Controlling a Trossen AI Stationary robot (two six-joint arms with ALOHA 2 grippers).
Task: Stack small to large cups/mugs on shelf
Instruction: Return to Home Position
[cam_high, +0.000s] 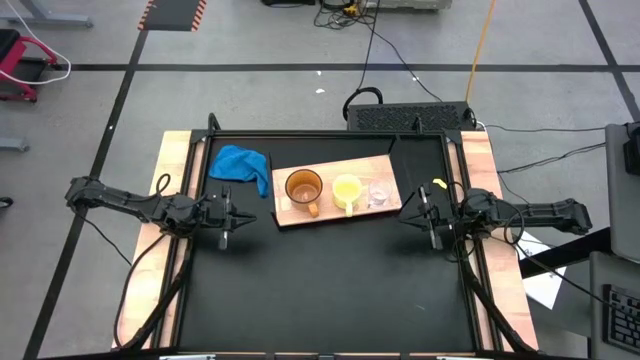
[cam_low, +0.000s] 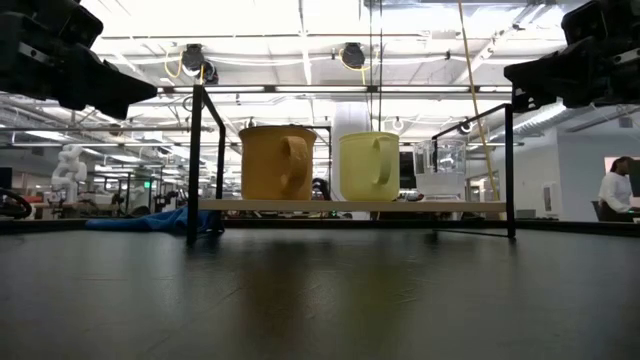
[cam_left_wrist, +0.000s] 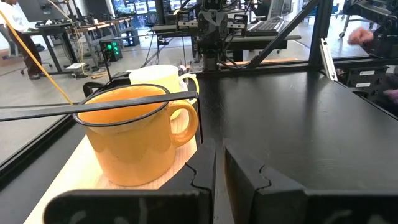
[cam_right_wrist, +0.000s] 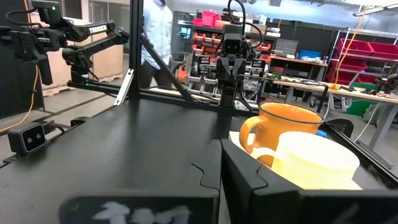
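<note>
The light-wood shelf board (cam_high: 335, 212) sits on a black metal stand above the black table, toward the far side. On it, in a row from left to right, stand the orange-brown mug (cam_high: 303, 187), the yellow mug (cam_high: 347, 188) and the small clear glass cup (cam_high: 379, 194), each upright on its base and apart from the others. My left gripper (cam_high: 243, 215) hovers left of the board, shut and empty, pointing at the orange-brown mug (cam_left_wrist: 134, 134). My right gripper (cam_high: 405, 214) hovers right of the board, shut and empty, pointing at the yellow mug (cam_right_wrist: 314, 163).
A crumpled blue cloth (cam_high: 241, 165) lies on the table just left of the board's far left corner. A black metal frame (cam_low: 195, 160) runs round the table. The near half of the table (cam_high: 320, 290) is bare black surface.
</note>
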